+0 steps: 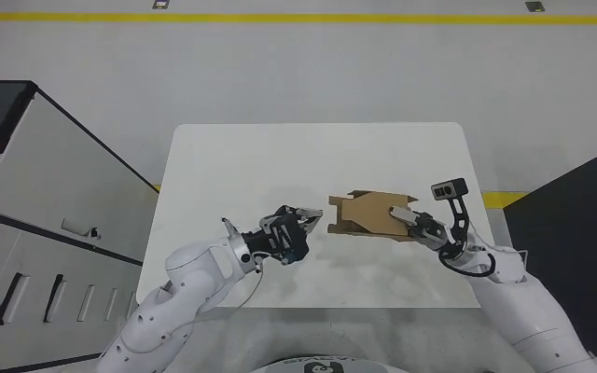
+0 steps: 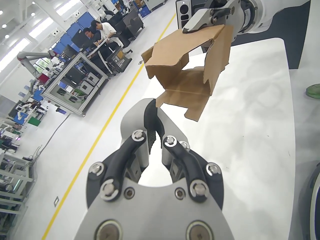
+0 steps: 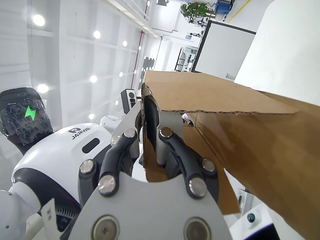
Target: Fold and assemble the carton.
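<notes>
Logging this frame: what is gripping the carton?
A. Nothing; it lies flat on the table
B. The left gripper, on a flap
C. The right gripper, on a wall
C: the right gripper has its jaws closed on a wall of the carton. The left gripper sits beside the carton's near edge with no cardboard between its jaws.

White table, grey cabinet beside; yellow floor line; green obj, poss. ball

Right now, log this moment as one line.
carton: partly folded | right pincer: shut on carton | left pincer: shut, empty, near carton flap
</notes>
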